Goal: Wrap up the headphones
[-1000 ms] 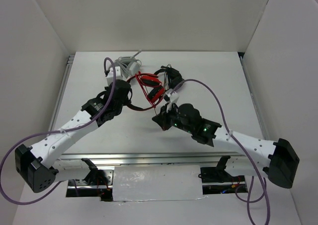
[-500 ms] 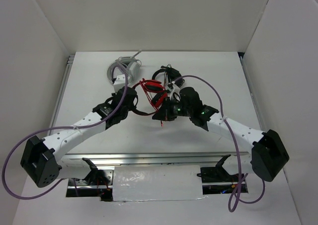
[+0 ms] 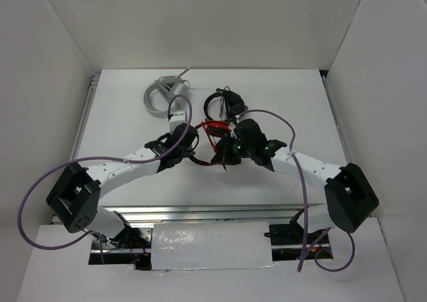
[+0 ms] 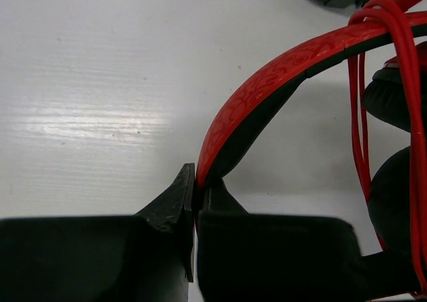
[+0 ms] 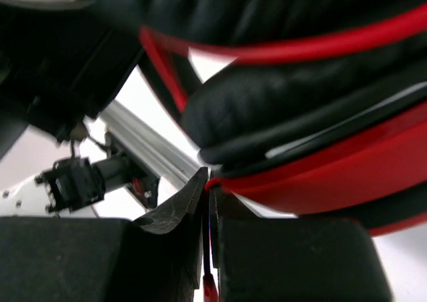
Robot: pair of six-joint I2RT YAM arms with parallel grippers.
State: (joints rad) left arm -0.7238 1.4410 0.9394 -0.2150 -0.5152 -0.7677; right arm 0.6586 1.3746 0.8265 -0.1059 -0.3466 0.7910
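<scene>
The red headphones [image 3: 215, 130] are held up over mid-table between my two grippers. My left gripper [image 3: 193, 143] is shut on the red headband [image 4: 267, 75], its jaws pinching the band near its middle. Several loops of the thin red cable [image 4: 355, 115] hang over the band beside the black ear pads [image 4: 393, 95]. My right gripper [image 3: 224, 149] is shut on the red cable [image 5: 210, 290], right under a red ear cup [image 5: 347, 175] and its black pad [image 5: 280, 109]; its jaws meet on the cable [image 5: 208, 192].
Grey-white headphones [image 3: 160, 92] lie at the back left. Black headphones [image 3: 223, 102] lie just behind the red ones. White walls enclose the table on three sides. A metal rail [image 3: 200, 212] runs along the near edge.
Both arms have swung inward toward the table's middle. The red headphones have moved a little nearer and turned. The left arm no longer covers the grey-white headphones.
</scene>
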